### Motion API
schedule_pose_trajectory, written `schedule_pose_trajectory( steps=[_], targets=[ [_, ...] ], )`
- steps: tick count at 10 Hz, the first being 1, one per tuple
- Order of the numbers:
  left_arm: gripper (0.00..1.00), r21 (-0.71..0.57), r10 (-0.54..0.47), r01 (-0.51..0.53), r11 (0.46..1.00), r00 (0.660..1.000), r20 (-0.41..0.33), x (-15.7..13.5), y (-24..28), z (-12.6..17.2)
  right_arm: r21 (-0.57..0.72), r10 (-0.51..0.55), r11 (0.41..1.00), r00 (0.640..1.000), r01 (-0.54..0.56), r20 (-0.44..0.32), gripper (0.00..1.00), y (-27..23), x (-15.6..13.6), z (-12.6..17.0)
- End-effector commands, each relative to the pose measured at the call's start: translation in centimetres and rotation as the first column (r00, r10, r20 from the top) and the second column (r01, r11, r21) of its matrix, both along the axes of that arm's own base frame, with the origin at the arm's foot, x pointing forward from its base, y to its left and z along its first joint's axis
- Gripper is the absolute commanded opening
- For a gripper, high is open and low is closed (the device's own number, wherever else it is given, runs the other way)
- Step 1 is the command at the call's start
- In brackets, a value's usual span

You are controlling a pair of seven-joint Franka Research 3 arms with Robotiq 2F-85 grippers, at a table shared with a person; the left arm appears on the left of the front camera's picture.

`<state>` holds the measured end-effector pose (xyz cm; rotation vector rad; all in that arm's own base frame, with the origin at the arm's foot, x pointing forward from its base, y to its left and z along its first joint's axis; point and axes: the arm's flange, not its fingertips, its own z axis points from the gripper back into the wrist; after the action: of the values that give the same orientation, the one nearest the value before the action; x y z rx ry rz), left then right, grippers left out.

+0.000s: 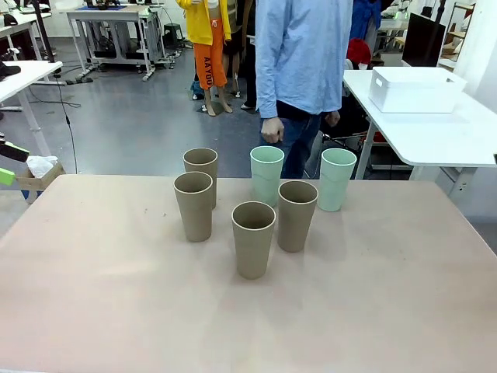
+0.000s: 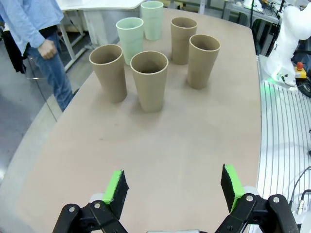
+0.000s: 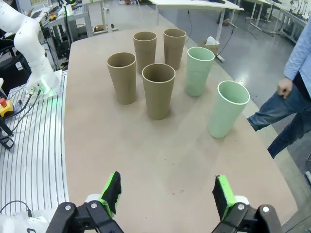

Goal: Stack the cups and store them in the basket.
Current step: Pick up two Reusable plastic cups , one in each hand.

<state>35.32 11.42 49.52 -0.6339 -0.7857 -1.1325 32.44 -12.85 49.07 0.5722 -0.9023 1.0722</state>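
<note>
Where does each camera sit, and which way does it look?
Front: fixed on the robot's side of the table, looking across the cups at the person; a white basket sits far right.
Left wrist: on the left arm, looking along the open left gripper at the cups; right arm beyond.
Right wrist: on the right arm, looking along the open right gripper from the opposite side; left arm beyond.
Both wrist views share all six cups and the person's hand.
</note>
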Motion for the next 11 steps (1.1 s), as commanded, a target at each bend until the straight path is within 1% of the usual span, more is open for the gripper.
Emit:
schedule_pose_trajectory(
  steps=[1, 11],
  targets=[
    [1.0, -0.008, -0.013, 0.013, 1.0, 1.0, 0.012, -0.07, 0.09, 0.07, 0.013, 0.014, 1.0, 0.999, -0.014, 0.03, 1.0, -0.17, 0.26, 0.05],
    [1.0, -0.008, -0.013, 0.013, 1.0, 1.0, 0.012, -0.07, 0.09, 0.07, 0.013, 0.014, 1.0, 0.999, -0.014, 0.03, 1.0, -0.17, 0.26, 0.05]
  ],
)
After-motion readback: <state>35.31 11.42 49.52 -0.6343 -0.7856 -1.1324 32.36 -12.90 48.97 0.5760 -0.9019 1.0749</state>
